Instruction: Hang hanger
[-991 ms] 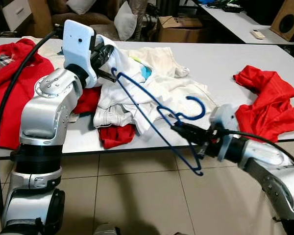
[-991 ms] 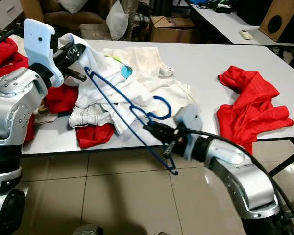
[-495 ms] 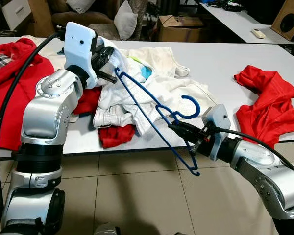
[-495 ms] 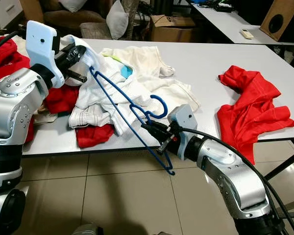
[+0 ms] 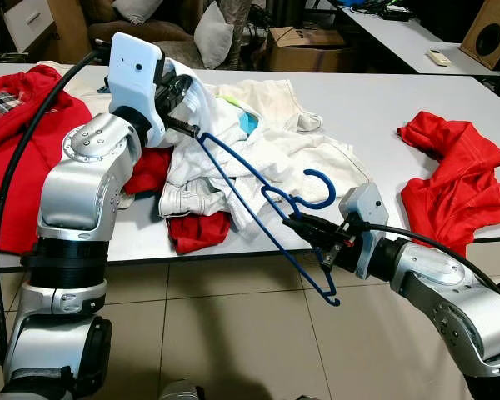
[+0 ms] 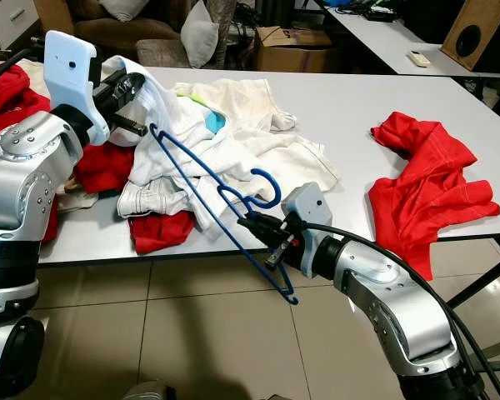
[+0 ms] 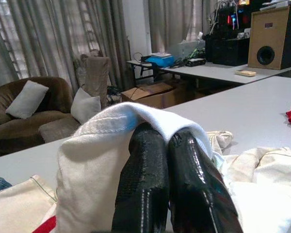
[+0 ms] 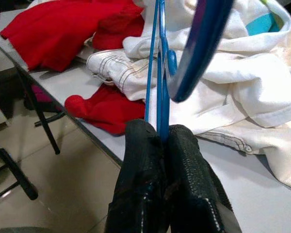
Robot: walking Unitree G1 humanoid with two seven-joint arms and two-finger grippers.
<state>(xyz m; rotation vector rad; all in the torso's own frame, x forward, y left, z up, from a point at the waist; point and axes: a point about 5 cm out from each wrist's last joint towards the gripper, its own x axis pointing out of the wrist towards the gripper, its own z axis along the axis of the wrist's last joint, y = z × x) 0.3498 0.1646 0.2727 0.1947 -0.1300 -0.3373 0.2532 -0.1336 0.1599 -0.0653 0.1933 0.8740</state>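
A blue wire hanger [image 5: 233, 179] slants over the table's front edge, its hook [image 5: 321, 196] turned up. My right gripper [image 5: 293, 223] is shut on it just below the hook, and the right wrist view has the blue wire [image 8: 160, 73] pinched between the black fingers [image 8: 140, 160]. My left gripper [image 5: 187, 127] is raised at the back left, shut on a fold of a white garment [image 5: 275, 150] lifted off the pile. That cloth [image 7: 106, 126] drapes over the fingers in the left wrist view. The hanger's far tip lies right by the left gripper.
Red clothes lie at the table's right [image 5: 450, 167], left [image 5: 8, 125] and front [image 5: 196, 229]. The white table [image 5: 375, 100] ends at a front edge over tiled floor [image 5: 233, 333]. Behind stand a cardboard box [image 5: 304, 46], a sofa with pillows [image 5: 212, 33] and another table.
My right arm has stayed in about the same place, holding the hanger. The hook has come left and a little lower. My left gripper keeps the white garment in about the same place.
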